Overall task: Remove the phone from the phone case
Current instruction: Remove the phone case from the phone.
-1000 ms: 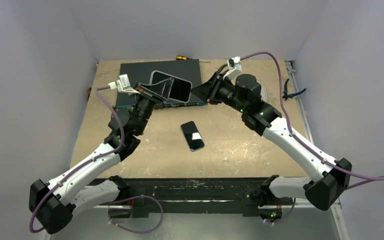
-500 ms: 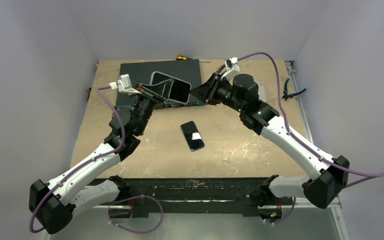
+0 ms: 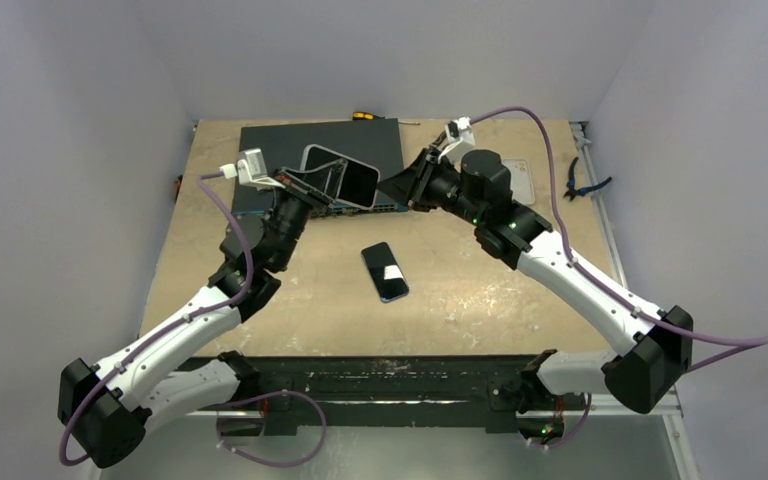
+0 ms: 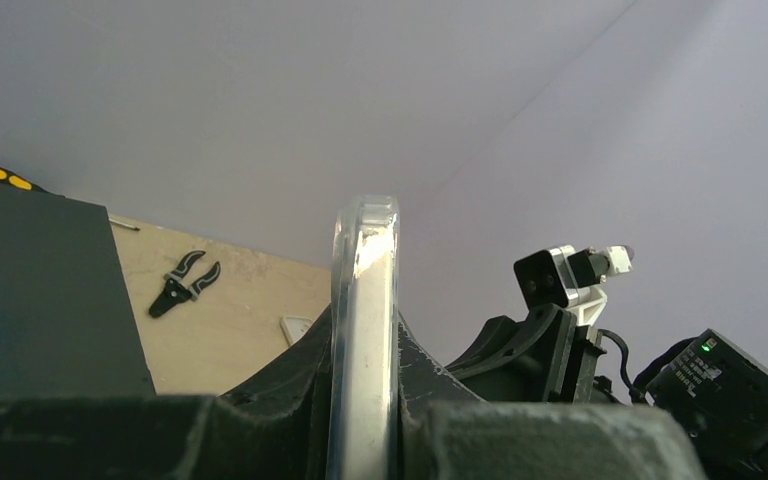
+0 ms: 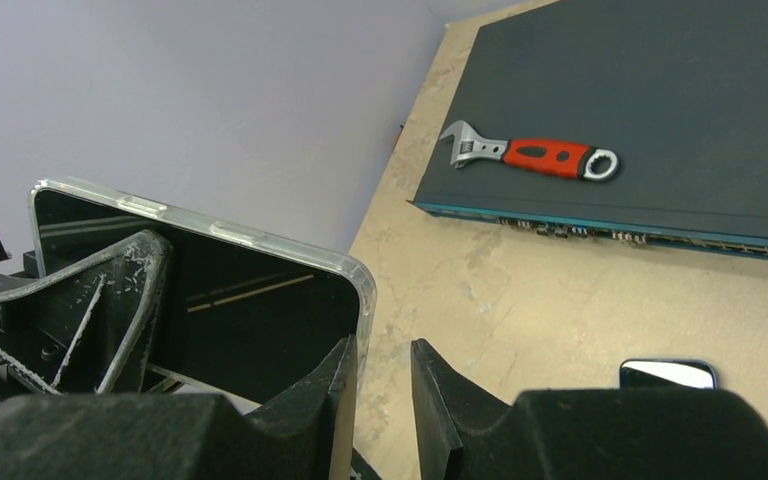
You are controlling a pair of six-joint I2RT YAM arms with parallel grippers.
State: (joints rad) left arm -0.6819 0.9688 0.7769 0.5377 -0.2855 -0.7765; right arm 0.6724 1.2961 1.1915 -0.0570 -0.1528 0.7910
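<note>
Black glass of the phone fills the clear phone case and no corner shows lifted, so the phone sits in the case, held in the air over the front edge of the network switch towards the far side of the table. The left gripper is pressed together on the case, pinching it face and back from the end nearer its own arm; in its wrist view the case stands edge-on between the fingers. Over the last second the case has kept about the same angle and the right gripper has hardly moved, staying beside the free end. Its jaws have narrowed a little and now stand slightly spread, the case's clear corner rim entering the gap just beside one finger with bare table visible between them, so I judge it has no clamp yet. That reads as the start of the peel, one arm bracing while the other readies to take the rim; extraction itself is not begun. An adjustable wrench lies on the switch, and a second phone lies flat on the table nearer the arm bases, well apart from both grippers
</note>
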